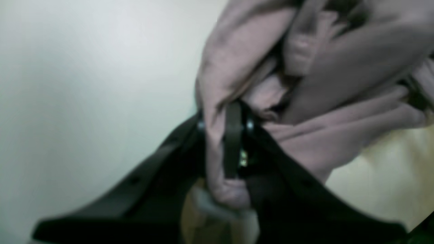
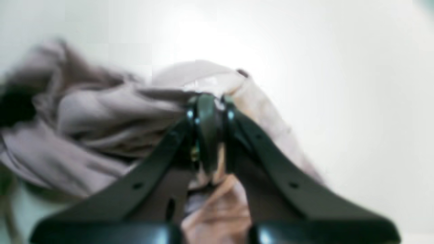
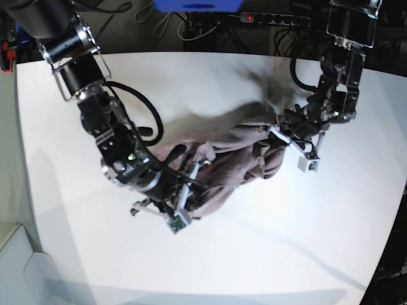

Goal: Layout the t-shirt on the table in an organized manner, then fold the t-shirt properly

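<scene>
The mauve t-shirt lies bunched in a crumpled heap near the middle of the white table. My left gripper, on the right of the base view, is shut on a fold at the heap's right end. Its wrist view shows the left gripper pinching the t-shirt, with cloth running down between the fingers. At the heap's left end, my right gripper sits on the cloth. In its wrist view the right gripper has its jaws together on an edge of the t-shirt.
A power strip and cables lie beyond the table's far edge, next to a blue object. A white box stands off the table's lower left corner. White tabletop spreads around the heap.
</scene>
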Controlling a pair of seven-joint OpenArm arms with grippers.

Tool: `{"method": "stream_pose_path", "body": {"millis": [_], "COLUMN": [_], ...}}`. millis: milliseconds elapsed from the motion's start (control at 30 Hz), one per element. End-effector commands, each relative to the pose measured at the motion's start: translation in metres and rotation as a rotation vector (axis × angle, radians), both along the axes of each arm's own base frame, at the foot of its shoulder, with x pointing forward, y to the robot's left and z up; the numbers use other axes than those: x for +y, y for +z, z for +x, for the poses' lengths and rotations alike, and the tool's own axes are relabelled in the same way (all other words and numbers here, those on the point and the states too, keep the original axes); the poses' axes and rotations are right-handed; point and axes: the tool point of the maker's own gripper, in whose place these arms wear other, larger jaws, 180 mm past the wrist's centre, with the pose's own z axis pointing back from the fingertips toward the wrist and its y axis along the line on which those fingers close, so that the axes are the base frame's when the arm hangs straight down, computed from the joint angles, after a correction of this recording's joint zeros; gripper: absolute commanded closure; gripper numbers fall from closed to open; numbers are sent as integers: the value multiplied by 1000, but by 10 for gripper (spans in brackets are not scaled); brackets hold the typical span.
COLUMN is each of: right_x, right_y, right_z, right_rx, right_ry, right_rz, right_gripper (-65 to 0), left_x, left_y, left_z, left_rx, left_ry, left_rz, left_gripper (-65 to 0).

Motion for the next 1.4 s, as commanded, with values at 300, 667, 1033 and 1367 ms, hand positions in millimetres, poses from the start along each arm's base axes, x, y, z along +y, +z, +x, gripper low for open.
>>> {"method": "stream_pose_path", "body": {"millis": [300, 667, 1033, 1367], "right_x": [-91, -181, -258, -306], "right_y": [53, 71, 23, -4], "right_z": [39, 46, -11, -52], "right_rx": [-130, -166, -75, -15], "right_ry": [-237, -489, -719, -837], "right_rz": [50, 127, 144, 95], "right_gripper": [0, 0, 0, 0], "left_x": [2, 4, 5, 27], "left_y": [11, 12, 13, 54], "left_z": [9, 9, 10, 23], "left_rx": [-39, -42, -44, -162], "left_ry": [-6, 0, 5, 116], "left_rz": [3, 3, -2, -43], "left_gripper": [-4, -4, -4, -4]}}
